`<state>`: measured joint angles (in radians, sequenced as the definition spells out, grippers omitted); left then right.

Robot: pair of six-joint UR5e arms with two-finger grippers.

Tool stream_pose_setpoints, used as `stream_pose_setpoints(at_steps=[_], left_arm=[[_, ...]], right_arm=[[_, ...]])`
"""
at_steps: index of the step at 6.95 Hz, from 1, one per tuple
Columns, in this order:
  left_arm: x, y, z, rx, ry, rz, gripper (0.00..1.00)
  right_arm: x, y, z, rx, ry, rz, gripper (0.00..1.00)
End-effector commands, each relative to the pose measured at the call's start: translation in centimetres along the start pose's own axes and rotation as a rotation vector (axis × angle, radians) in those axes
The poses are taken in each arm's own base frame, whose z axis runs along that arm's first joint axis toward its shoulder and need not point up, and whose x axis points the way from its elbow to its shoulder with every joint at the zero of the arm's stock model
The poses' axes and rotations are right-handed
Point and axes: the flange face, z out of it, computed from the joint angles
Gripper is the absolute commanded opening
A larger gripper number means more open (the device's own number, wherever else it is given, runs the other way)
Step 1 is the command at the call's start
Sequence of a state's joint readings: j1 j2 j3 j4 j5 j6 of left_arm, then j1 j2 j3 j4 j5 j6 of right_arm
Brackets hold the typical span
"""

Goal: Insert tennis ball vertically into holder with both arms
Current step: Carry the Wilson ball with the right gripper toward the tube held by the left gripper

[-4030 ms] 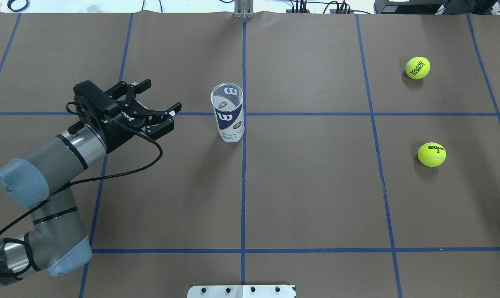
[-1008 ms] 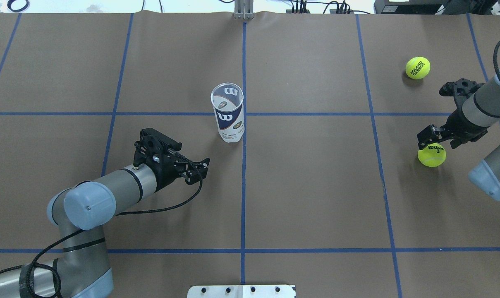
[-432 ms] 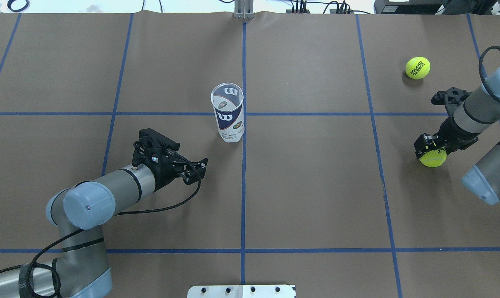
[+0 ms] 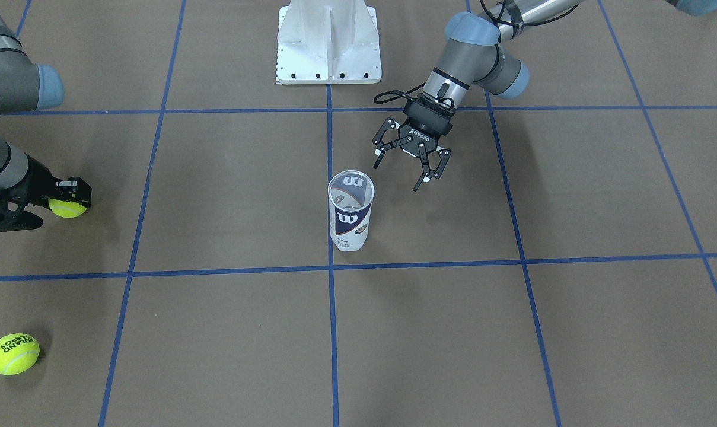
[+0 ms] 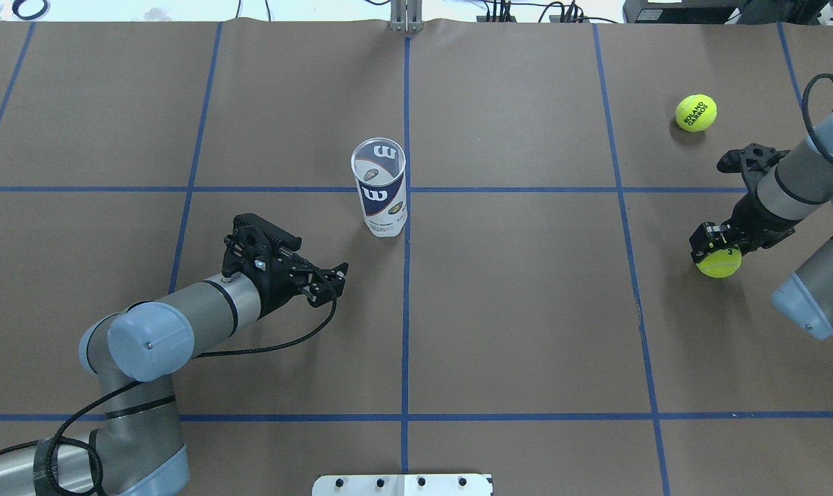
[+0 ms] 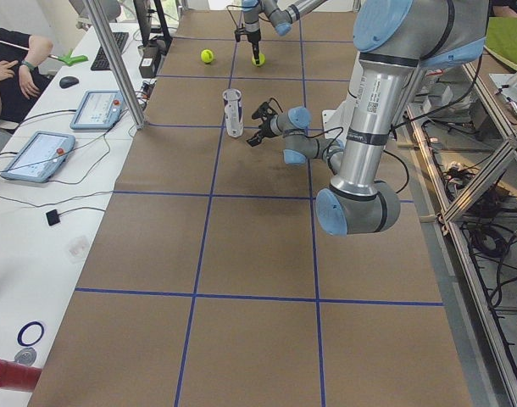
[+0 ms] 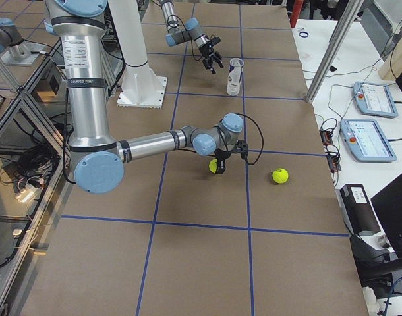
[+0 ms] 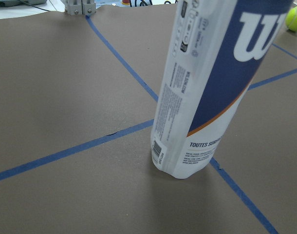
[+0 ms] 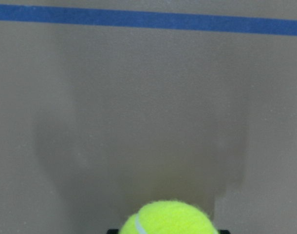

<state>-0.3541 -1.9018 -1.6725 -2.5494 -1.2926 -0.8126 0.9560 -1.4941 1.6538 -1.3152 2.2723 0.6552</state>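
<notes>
The holder (image 5: 382, 196) stands upright mid-table (image 5: 526, 310), and the left gripper (image 4: 398, 177) hangs near it with its jaws spread wide. Well apart from both, the right gripper (image 5: 714, 246) straddles a tennis ball (image 5: 721, 263); its jaws pinch the ball

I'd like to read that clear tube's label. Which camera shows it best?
The left wrist view: the tube fills the frame, its W logo, small print and barcode close up. The overhead and front-facing views look down into its open top, showing part of the label. Side views show it tiny; the right wrist view, not at all.
</notes>
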Motion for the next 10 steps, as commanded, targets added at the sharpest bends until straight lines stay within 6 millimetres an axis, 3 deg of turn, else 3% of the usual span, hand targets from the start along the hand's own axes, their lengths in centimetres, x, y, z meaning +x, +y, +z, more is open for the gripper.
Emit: stream_pose_setpoints(at_steps=[1,2,4,6,8,10], left_arm=[[0.1,0.3,0.2,0.000,-0.004,0.009,0.99],[0.6,0.3,1.2,0.002,-0.008,0.011,0.99],[3.0,-2.3,3.4,0.093,-0.054,0.061,0.98],[3.8,-3.4,3.8,0.128,-0.073,0.120,0.98],[4.8,-4.1,6.3,0.170,-0.119,0.144,0.98],[4.7,-4.1,6.5,0.193,-0.117,0.133,0.98]], right_arm=[[-0.1,-1.5,-5.3,0.018,-0.138,0.012,0.00],[-2.1,-3.1,-7.9,0.039,-0.187,0.003,0.00],[-4.4,-4.8,-10.8,0.071,-0.228,-0.017,0.00],[-9.5,-7.4,-14.4,0.068,-0.240,0.045,0.00],[-11.8,-7.8,-16.1,0.066,-0.242,0.060,0.00],[-13.4,-7.4,-17.4,0.080,-0.258,0.053,0.00]])
